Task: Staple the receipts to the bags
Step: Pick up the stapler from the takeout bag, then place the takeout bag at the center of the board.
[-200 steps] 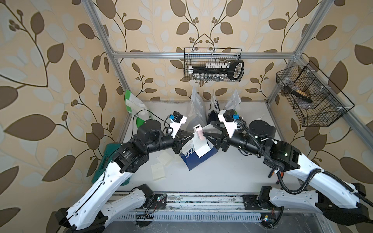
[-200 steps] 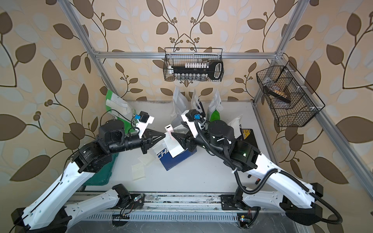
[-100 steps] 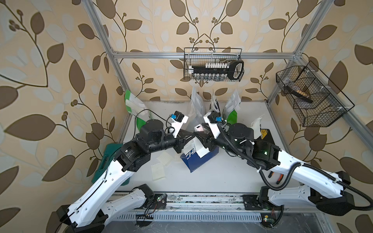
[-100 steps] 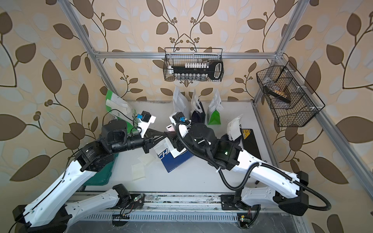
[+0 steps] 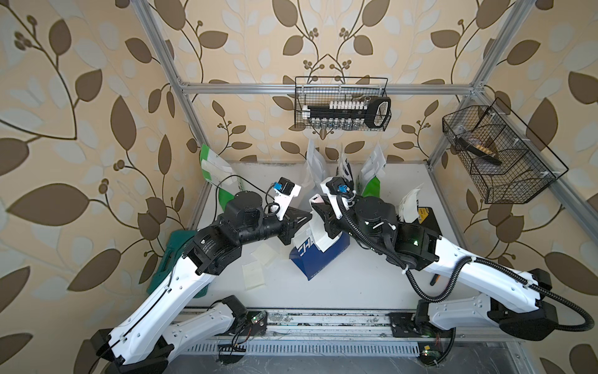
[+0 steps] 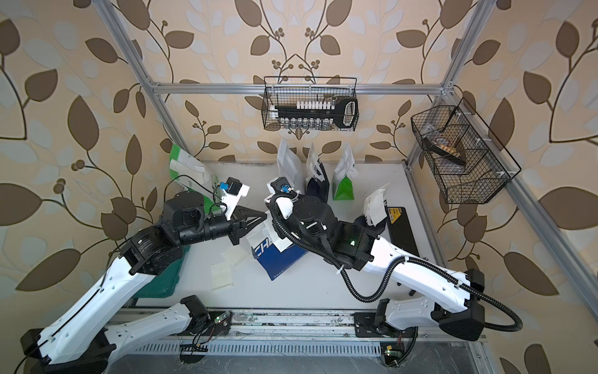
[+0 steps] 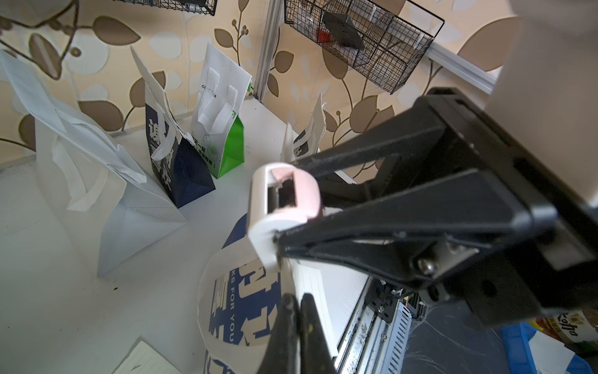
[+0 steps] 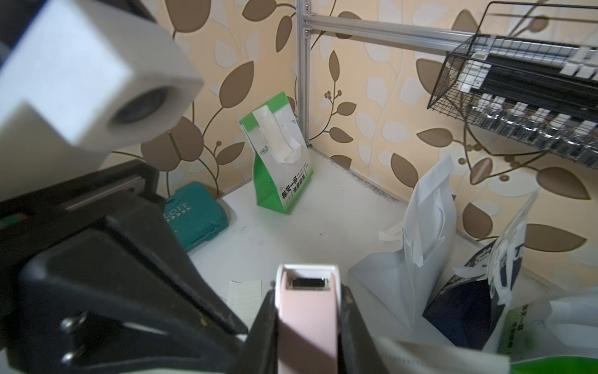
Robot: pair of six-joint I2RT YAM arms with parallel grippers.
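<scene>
Right fingers (image 8: 267, 327), now nearer navy bag (image 5: 318, 255), around stapler (image 8: 309, 317); left fingers (image 7: 288, 327) closed; receipts (image 5: 254, 275) alongside.

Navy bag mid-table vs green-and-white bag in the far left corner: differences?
Colour: the navy bag is dark blue with a white lettered top; the green-and-white bag is green and white.
Pose: the navy bag sits tilted; the green-and-white bag stands upright.
Handling: the left gripper and right gripper meet at the navy bag's top; the green-and-white bag stands apart from both.
Both are small printed bags.

Leaf-patterned beige walls (image 5: 81, 97) enclose a white tabletop (image 5: 356, 285) with aluminium framing (image 5: 242, 86).
</scene>
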